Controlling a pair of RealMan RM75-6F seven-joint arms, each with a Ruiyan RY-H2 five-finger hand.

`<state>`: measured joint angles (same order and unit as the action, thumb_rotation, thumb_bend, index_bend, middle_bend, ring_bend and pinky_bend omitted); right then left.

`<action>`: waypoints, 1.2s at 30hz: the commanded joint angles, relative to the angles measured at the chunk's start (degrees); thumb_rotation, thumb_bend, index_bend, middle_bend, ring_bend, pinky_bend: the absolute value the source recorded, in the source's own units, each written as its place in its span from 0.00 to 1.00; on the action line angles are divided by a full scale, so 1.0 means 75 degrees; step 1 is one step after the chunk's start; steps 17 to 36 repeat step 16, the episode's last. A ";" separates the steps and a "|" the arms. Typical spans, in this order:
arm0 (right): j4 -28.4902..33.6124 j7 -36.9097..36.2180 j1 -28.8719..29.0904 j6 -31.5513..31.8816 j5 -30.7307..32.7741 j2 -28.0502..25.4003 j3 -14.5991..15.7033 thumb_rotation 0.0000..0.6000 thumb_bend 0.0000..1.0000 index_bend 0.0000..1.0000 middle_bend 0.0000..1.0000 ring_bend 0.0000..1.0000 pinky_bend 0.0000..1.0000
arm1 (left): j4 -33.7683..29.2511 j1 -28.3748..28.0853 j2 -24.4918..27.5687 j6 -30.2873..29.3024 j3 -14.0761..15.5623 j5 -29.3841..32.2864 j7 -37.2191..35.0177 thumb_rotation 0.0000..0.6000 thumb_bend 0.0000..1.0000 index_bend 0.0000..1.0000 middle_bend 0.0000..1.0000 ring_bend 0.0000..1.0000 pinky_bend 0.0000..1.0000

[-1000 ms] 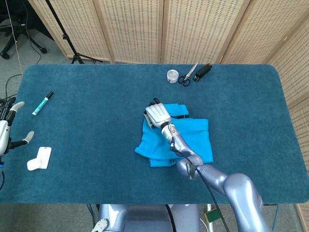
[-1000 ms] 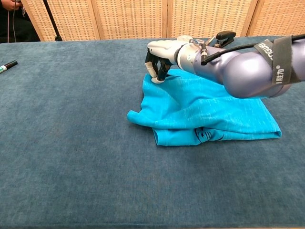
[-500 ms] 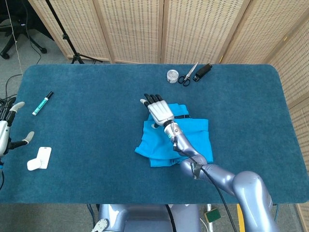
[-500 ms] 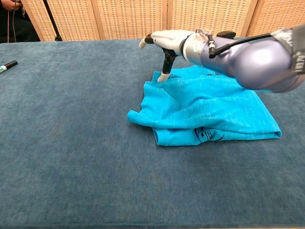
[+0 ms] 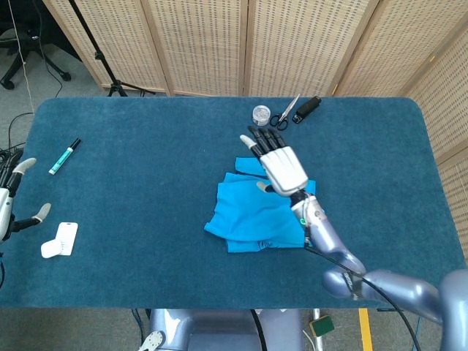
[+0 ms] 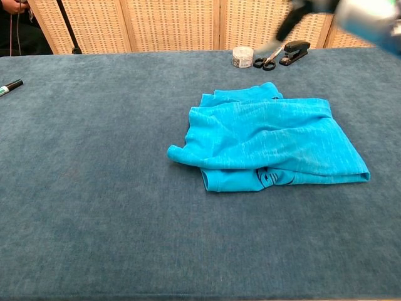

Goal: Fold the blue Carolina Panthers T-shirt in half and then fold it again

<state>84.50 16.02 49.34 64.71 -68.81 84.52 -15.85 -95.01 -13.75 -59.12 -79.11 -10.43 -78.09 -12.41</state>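
Note:
The blue Panthers T-shirt [image 6: 269, 144] lies folded into a rumpled rectangle near the table's middle, also seen as the shirt [image 5: 245, 212] in the head view. My right hand [image 5: 278, 162] is raised above the shirt's far right part, fingers spread and holding nothing. In the chest view that right hand [image 6: 319, 9] is a blur at the top right edge. My left hand [image 5: 16, 197] hovers at the far left edge, off the table, fingers apart and empty.
A green marker [image 5: 64, 156] and a white tag [image 5: 61, 240] lie at the table's left. A small round container [image 5: 261, 115], scissors [image 5: 285, 114] and a black stapler [image 5: 308, 107] sit at the far edge. Wicker screens stand behind the blue table [image 5: 146, 248].
My right hand let go of the shirt's far corner, opened, and lifted up and to the right, away from the cloth. The shirt stays put.

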 commanded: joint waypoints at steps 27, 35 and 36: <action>0.0898 -0.1460 -0.3994 0.3897 -0.2236 -0.2074 0.1952 1.00 0.00 0.01 0.00 0.00 0.00 | -0.0242 0.0848 -0.0298 -0.1259 0.0377 -0.0099 0.1415 1.00 0.01 0.00 0.00 0.00 0.00; 0.0898 -0.1460 -0.3994 0.3897 -0.2236 -0.2074 0.1952 1.00 0.00 0.01 0.00 0.00 0.00 | -0.0242 0.0848 -0.0298 -0.1259 0.0377 -0.0099 0.1415 1.00 0.01 0.00 0.00 0.00 0.00; 0.0898 -0.1460 -0.3994 0.3897 -0.2236 -0.2074 0.1952 1.00 0.00 0.01 0.00 0.00 0.00 | -0.0242 0.0848 -0.0298 -0.1259 0.0377 -0.0099 0.1415 1.00 0.01 0.00 0.00 0.00 0.00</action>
